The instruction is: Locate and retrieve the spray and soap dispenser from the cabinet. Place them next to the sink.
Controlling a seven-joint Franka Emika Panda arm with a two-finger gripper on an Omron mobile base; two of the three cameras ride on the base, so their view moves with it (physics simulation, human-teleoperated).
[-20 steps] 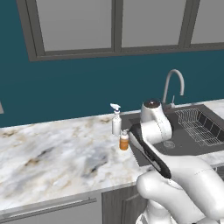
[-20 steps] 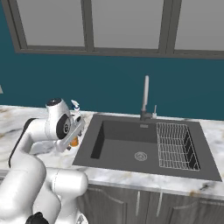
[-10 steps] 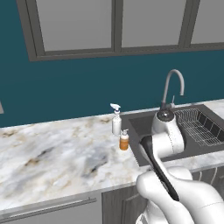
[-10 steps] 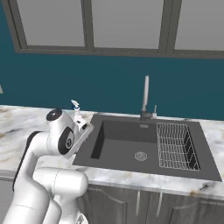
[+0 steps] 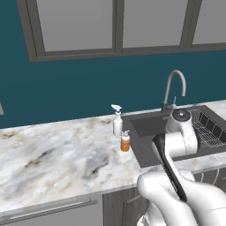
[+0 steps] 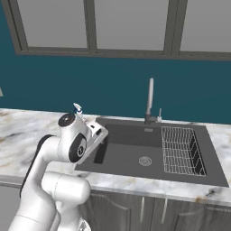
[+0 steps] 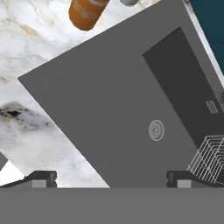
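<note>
The white spray stands on the marble counter at the sink's left rim, its nozzle peeking out behind my arm. The shorter orange soap dispenser stands just in front of it, and its orange body lies at the top of the hand view. The dark sink spreads below my gripper, which hangs open over the basin's left front part with nothing between its fingers. The cabinet runs along the wall above.
A curved silver faucet rises behind the basin. A wire rack fills the sink's right side, with the drain beside it. Marble counter stretches left; under-counter cabinet fronts lie below.
My arm has swung right, away from the two bottles and over the sink. The spray and the soap dispenser have stayed in place on the counter. The jaws have stayed wide.
</note>
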